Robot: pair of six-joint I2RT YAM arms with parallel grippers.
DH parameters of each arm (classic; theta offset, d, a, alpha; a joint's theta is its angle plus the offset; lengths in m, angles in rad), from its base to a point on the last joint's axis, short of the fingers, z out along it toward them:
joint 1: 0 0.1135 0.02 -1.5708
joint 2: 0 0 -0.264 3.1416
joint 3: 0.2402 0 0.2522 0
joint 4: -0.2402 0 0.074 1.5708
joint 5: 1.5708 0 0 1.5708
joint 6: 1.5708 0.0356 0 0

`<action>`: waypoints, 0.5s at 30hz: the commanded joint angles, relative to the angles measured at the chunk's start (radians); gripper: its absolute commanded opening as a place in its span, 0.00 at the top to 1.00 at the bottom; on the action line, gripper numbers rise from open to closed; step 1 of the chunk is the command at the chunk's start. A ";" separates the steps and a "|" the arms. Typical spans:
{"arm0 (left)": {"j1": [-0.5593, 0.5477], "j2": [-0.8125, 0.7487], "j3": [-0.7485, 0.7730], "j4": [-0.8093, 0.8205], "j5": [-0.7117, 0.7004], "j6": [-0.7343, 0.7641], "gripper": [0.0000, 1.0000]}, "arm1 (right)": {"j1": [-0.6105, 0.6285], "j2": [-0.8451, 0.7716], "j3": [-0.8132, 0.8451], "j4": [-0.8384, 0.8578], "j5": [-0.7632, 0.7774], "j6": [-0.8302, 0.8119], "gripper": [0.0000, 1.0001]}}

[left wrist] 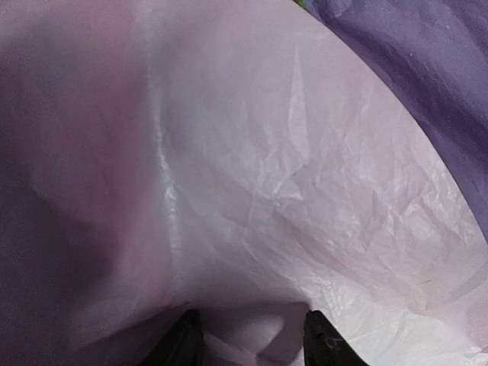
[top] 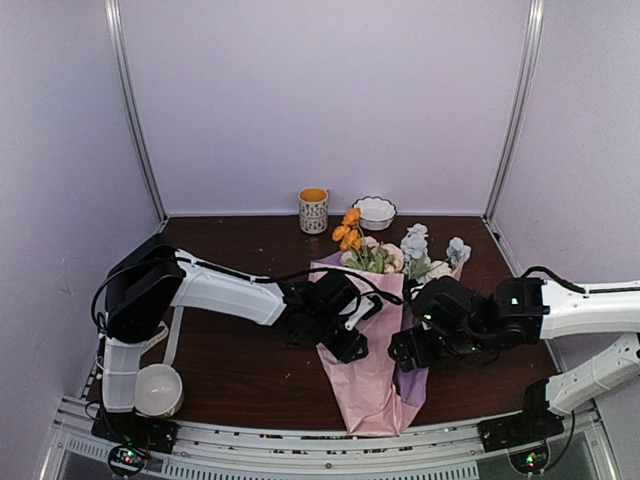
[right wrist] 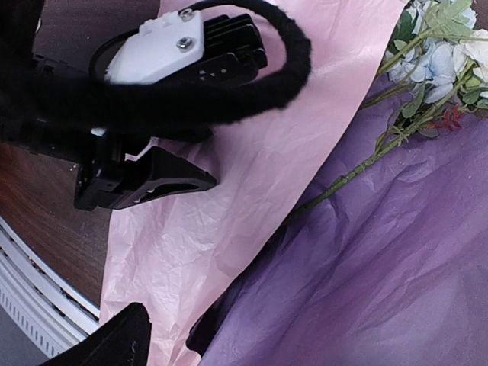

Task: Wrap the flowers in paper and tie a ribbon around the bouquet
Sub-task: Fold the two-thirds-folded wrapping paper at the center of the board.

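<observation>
Left claw (top: 348, 345) is half closed around a soft hump of the paper (left wrist: 305, 191). Its two black fingertips (left wrist: 183, 343) both touch the thin sheet, which bulges up between them. Right claw (top: 408, 352) stands wide. In its wrist view only one black finger (right wrist: 107, 343) shows, far in the lower corner, and it holds nothing.

The paper is thin and crinkly, full of fine creases, with a slight shine. One face is pink, the other lilac to purple. It lies in the middle of the dark brown wooden tabletop (top: 240, 370), folded to a long cone shape whose narrow end reaches the near edge. The pink flap covers the left and middle part, and on the right side the lilac face lies open. The left claw sits at the left border of the pink flap. The right claw is just beside its right border.

The flowers (top: 395, 250) come out of the wide end, toward the far edge. They have small orange blooms on the left, round cream and white ones in the middle and ruffled pale blue ones on the right, among green leaves. One long thin green stem (right wrist: 351, 175) lies bare on the lilac face and goes under the pink flap.

At the far edge a patterned cup (top: 313, 210) and a white bowl with wavy rim (top: 375, 212) stand side by side. A smooth round white bowl (top: 158, 390) sits at the near left corner.
</observation>
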 commanded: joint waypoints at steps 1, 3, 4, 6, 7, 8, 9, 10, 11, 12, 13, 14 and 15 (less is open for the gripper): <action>-0.007 0.046 -0.006 -0.021 0.009 -0.003 0.52 | -0.035 0.017 0.002 -0.043 0.011 0.128 0.14; -0.007 0.047 -0.003 -0.023 0.011 -0.004 0.52 | -0.038 0.023 0.013 -0.069 0.037 0.141 0.32; -0.007 0.046 -0.001 -0.024 0.011 -0.002 0.52 | -0.039 0.023 0.023 -0.082 0.043 0.142 0.44; -0.007 0.046 -0.001 -0.024 0.010 -0.002 0.52 | -0.037 0.017 0.041 -0.093 0.046 0.138 0.67; -0.008 0.047 0.000 -0.024 0.008 -0.002 0.52 | -0.037 0.011 0.049 -0.093 0.046 0.134 0.74; -0.008 0.047 0.001 -0.024 0.009 -0.002 0.52 | -0.034 0.004 0.057 -0.091 0.048 0.130 0.78; -0.007 0.047 0.002 -0.024 0.009 -0.001 0.52 | -0.031 -0.004 0.064 -0.086 0.049 0.125 0.82; -0.007 0.049 0.004 -0.024 0.008 0.000 0.52 | -0.027 -0.009 0.072 -0.070 0.048 0.118 0.85; -0.007 0.049 0.004 -0.022 0.007 0.000 0.52 | -0.023 -0.014 0.078 -0.053 0.046 0.106 0.87; -0.007 0.049 0.004 -0.021 0.008 -0.002 0.52 | -0.020 -0.016 0.085 -0.037 0.040 0.098 0.90; -0.007 0.049 0.003 -0.015 0.011 -0.003 0.52 | -0.020 -0.012 0.087 -0.009 0.028 0.089 0.93; -0.007 0.048 0.000 -0.006 0.016 -0.007 0.52 | -0.019 -0.008 0.087 0.023 0.011 0.082 0.97; -0.007 0.045 -0.005 0.011 0.027 -0.012 0.52 | -0.021 -0.003 0.081 0.062 -0.010 0.079 1.00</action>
